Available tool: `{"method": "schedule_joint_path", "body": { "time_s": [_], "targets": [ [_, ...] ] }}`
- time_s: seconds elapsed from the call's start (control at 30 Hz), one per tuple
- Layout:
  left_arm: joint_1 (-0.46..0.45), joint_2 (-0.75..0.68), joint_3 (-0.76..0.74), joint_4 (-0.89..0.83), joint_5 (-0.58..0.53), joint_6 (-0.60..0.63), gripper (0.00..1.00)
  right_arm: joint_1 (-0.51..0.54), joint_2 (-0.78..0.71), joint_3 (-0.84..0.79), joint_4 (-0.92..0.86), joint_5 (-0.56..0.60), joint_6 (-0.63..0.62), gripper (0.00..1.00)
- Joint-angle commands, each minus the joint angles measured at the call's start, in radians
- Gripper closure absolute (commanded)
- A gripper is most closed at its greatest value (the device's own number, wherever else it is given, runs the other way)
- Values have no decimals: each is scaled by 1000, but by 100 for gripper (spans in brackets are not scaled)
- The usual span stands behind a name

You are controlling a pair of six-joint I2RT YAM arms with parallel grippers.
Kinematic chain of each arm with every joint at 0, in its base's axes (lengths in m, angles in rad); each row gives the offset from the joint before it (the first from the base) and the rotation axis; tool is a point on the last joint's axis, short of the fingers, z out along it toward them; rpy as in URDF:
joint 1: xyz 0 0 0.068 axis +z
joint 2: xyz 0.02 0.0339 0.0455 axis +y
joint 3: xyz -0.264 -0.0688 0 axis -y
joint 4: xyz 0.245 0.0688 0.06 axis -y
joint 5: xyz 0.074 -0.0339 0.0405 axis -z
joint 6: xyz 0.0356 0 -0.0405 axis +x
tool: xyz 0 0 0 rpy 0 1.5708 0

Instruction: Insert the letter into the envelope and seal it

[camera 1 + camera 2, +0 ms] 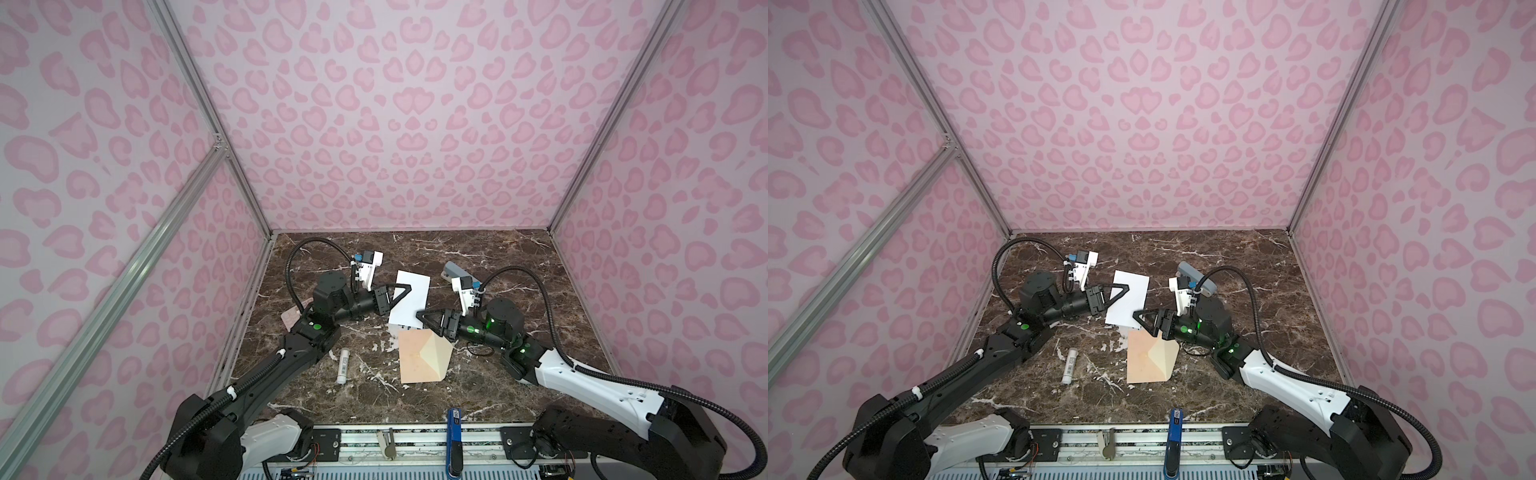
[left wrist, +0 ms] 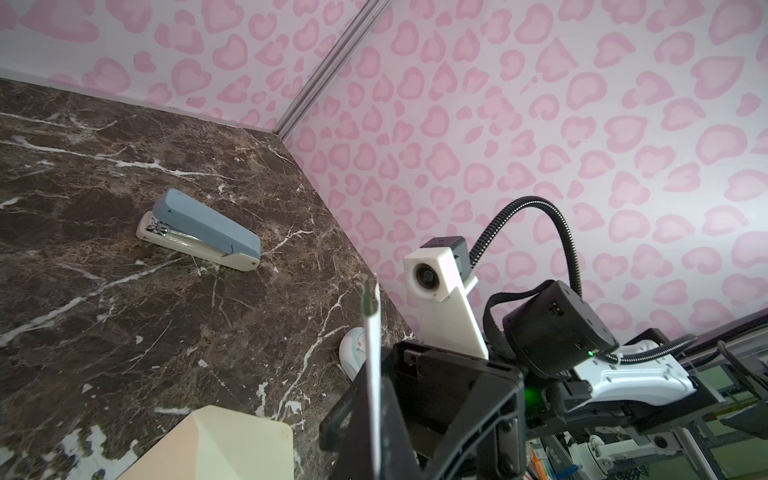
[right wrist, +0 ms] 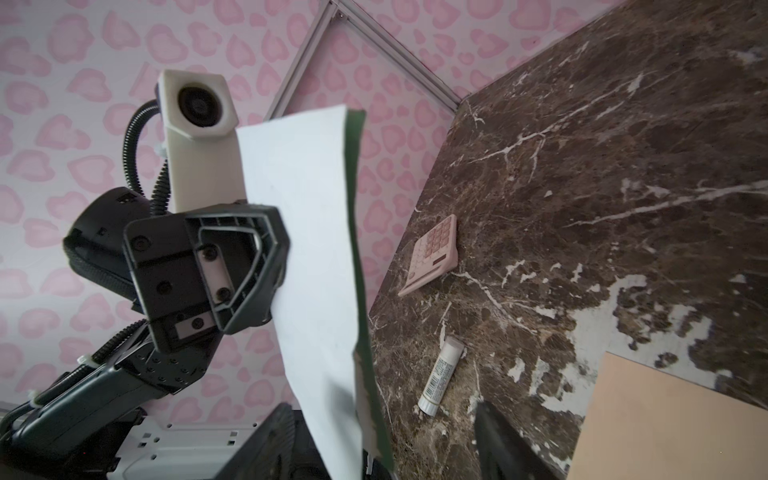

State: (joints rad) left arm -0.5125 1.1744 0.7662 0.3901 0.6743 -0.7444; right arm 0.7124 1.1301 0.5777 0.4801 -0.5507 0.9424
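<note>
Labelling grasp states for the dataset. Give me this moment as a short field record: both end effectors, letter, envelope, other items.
left end effector: shut on the letter, held off the table
right end effector: open, jaws either side of the letter's near end
envelope: flat on the table, flap open, letter not in it
glue stick: lying left of the envelope
stapler: back of the table, right of the letter
calculator: left edge, partly under the left arm
</note>
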Motion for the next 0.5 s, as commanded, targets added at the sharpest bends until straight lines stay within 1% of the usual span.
{"method": "schedule_joint_path", "body": {
  "time_s": [0.0, 0.17, 0.27, 0.37, 0.47],
  "targets": [
    [0, 5, -2, 70, 16, -30, 96, 1, 19, 2, 136, -48, 14, 29],
    [0, 14, -19, 149, 34, -78, 96, 1, 78, 3, 234, -74, 56, 29],
    [0, 18, -20, 166, 40, -91, 96, 1, 116, 3, 309, -98, 100, 29],
    [0, 19, -18, 167, 40, -94, 96, 2, 149, -1, 409, -119, 157, 31],
    [0, 20, -19, 166, 40, -97, 96, 2, 164, 3, 456, -135, 182, 34]
  ]
}}
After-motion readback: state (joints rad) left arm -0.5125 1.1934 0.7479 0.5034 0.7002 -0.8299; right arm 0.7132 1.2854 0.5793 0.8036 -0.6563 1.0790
